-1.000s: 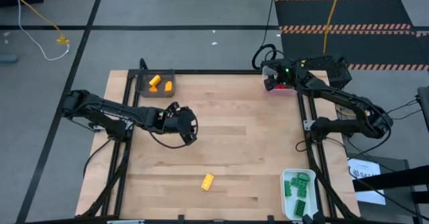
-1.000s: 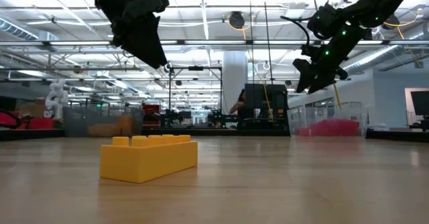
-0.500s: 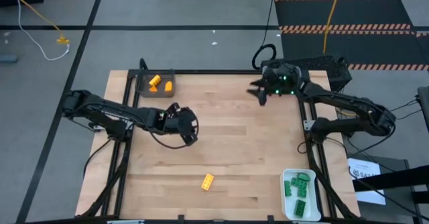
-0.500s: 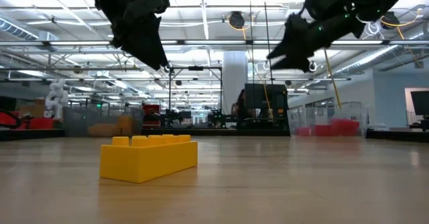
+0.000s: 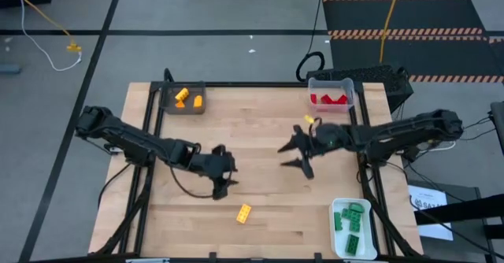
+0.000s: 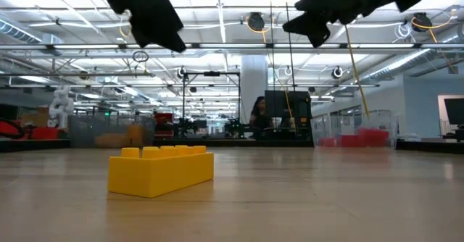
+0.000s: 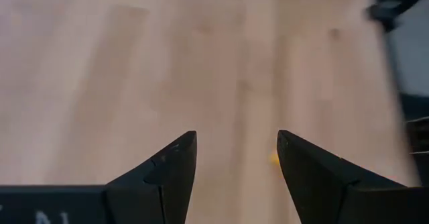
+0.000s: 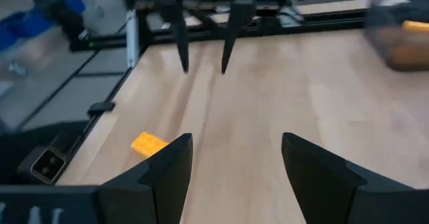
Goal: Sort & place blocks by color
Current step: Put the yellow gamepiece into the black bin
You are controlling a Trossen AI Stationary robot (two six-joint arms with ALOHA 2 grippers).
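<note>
We see one yellow brick [image 5: 244,212] lying alone on the wooden table [image 5: 260,129], low in the middle of the high view. In the low view the same brick [image 6: 161,170] fills the front, and there we can count its round studs and see its smooth, shiny plastic sides. The high view cannot show that.

The left gripper [image 5: 221,186] hangs just above and left of the brick, not touching it. Its two dark pointed fingers [image 7: 175,167] are spread apart with nothing between them. In its wrist view only a tiny yellow speck peeks out beside one finger.

The right gripper [image 5: 294,154] hovers over the middle of the table, fingers also spread and empty. Its wrist view shows the yellow brick [image 8: 149,144] lying flat, and the other gripper's thin fingers beyond.

At the upper left sits a dark tray [image 5: 168,99] with orange bricks [image 5: 187,98]. A clear tray [image 5: 331,85] at the upper right holds red bricks [image 5: 330,99]. A white tray [image 5: 339,206] at the lower right holds green bricks [image 5: 351,222].
</note>
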